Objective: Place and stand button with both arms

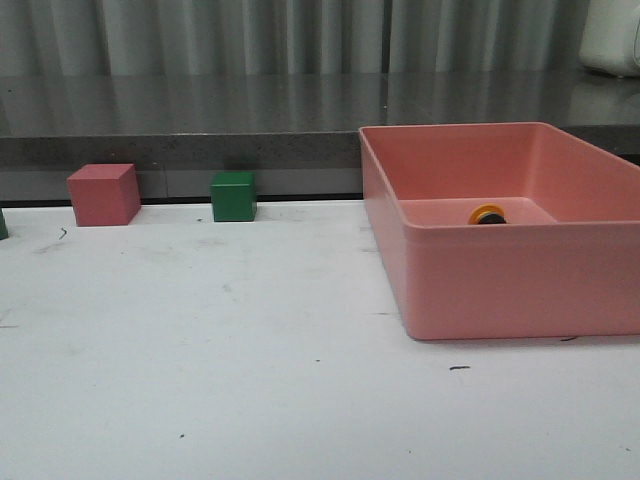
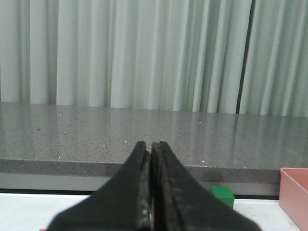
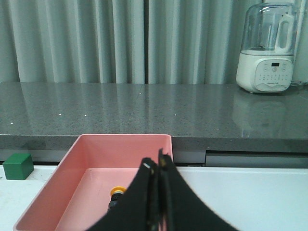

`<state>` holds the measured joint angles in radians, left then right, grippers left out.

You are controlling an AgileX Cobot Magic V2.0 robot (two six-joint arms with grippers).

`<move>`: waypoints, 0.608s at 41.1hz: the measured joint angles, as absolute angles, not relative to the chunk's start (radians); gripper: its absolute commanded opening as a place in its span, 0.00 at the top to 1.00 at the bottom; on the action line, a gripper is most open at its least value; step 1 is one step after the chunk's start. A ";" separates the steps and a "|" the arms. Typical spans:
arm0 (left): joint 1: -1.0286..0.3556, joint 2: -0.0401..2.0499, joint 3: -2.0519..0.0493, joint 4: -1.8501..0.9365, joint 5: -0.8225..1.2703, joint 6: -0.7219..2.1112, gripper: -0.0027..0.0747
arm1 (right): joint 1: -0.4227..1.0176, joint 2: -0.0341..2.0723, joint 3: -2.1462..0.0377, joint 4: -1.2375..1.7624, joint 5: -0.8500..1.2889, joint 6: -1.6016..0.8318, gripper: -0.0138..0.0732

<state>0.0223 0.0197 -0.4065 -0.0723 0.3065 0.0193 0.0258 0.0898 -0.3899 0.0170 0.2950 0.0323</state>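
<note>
The button (image 1: 488,214) lies on the floor of the pink bin (image 1: 470,290), only its yellow cap and a bit of black showing over the front wall. In the right wrist view the button (image 3: 116,194) shows its yellow cap and dark body inside the pink bin (image 3: 72,163), partly behind my right gripper (image 3: 157,161), which is shut with nothing held and is raised in front of the bin. My left gripper (image 2: 150,144) is shut and empty, raised over the table's left side. Neither arm appears in the front view.
A pink cube (image 1: 103,194) and a green cube (image 1: 233,196) stand at the table's back edge, the green cube (image 2: 223,196) also seen past my left fingers. A grey counter (image 1: 200,120) runs behind. A white appliance (image 3: 269,48) stands on it at the right.
</note>
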 measured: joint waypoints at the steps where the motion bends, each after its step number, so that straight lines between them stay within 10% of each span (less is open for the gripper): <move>1: 0.022 0.035 -0.443 -0.074 0.342 0.019 0.99 | 0.026 0.111 -0.422 0.017 0.330 0.032 0.92; 25: 0.022 0.404 -0.709 -0.075 0.683 0.019 0.99 | 0.026 0.476 -0.639 0.017 0.653 0.028 0.92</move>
